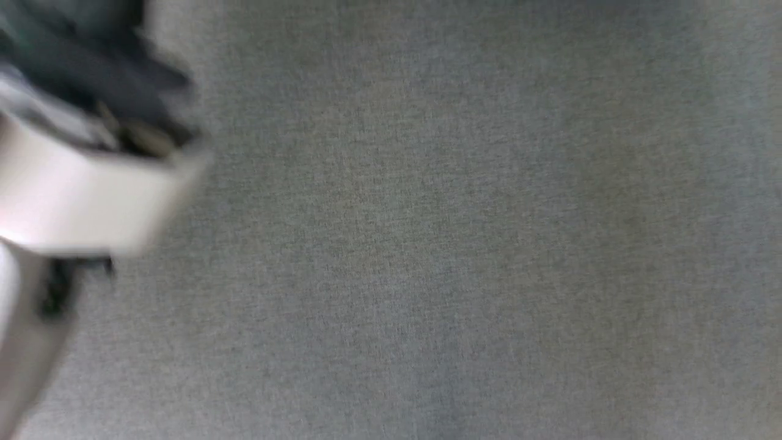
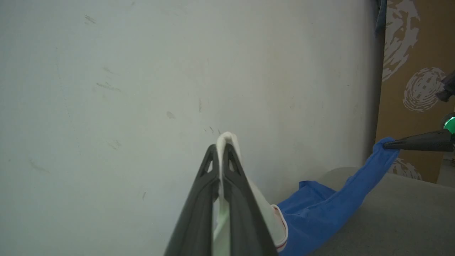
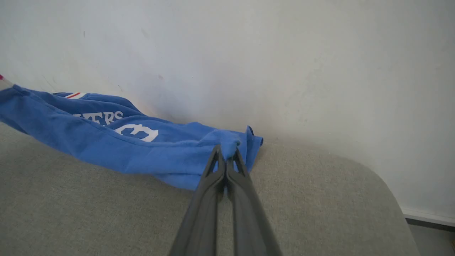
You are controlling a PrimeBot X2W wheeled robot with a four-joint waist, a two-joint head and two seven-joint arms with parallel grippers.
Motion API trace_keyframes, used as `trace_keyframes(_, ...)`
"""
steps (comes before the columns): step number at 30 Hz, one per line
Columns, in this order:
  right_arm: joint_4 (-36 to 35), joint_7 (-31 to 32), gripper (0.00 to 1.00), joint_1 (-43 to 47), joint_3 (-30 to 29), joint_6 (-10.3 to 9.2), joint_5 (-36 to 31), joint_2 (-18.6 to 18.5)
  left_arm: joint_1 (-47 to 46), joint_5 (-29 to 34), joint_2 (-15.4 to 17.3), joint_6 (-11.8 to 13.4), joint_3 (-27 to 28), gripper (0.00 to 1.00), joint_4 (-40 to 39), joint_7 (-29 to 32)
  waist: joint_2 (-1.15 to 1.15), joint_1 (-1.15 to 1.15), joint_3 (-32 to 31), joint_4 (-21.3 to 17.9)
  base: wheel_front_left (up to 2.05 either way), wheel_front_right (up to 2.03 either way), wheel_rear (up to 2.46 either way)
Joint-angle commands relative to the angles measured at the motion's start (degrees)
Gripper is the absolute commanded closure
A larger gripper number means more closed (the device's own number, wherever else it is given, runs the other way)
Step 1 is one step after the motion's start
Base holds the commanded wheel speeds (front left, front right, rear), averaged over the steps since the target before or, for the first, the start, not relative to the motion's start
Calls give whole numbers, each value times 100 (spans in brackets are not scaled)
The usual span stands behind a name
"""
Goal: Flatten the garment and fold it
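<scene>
The garment (image 3: 117, 142) is a royal-blue jersey with white lettering and a white number, stretched in the air above a grey cloth surface (image 3: 89, 209). My right gripper (image 3: 226, 151) is shut on a blue edge of it. My left gripper (image 2: 222, 147) is shut on a white sleeve (image 2: 265, 209) with red-striped trim, and the blue body (image 2: 330, 209) sags away to the right. In the left wrist view the right gripper (image 2: 389, 144) pinches the far blue corner. A blurred pale forearm (image 1: 79, 195) crosses the head view's left side.
A pale scuffed wall (image 2: 142, 71) stands just behind the grey surface, whose rounded corner (image 3: 384, 188) lies at the right. A brown patterned panel (image 2: 416, 71) is beside the wall. The grey surface (image 1: 458, 244) spreads blurred across the head view.
</scene>
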Motion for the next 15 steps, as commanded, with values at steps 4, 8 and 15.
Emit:
trace_keyframes(4, -229, 74, 100, 847, -149, -5, -74, 242, 1074, 45, 299, 212, -205, 100, -206, 146, 0, 1, -558, 77, 0, 0, 0)
trace_keyframes(8, -312, 165, 100, 1688, -286, -5, -133, 498, 2256, -199, 359, 431, -461, 100, -282, 165, 0, 1, -971, 89, 0, 0, 0)
trace_keyframes(15, -300, 425, 100, 2893, -213, -5, -276, 538, 4008, -843, 525, 774, -799, 100, 12, 463, 0, 1, -1607, 118, 0, 0, 0)
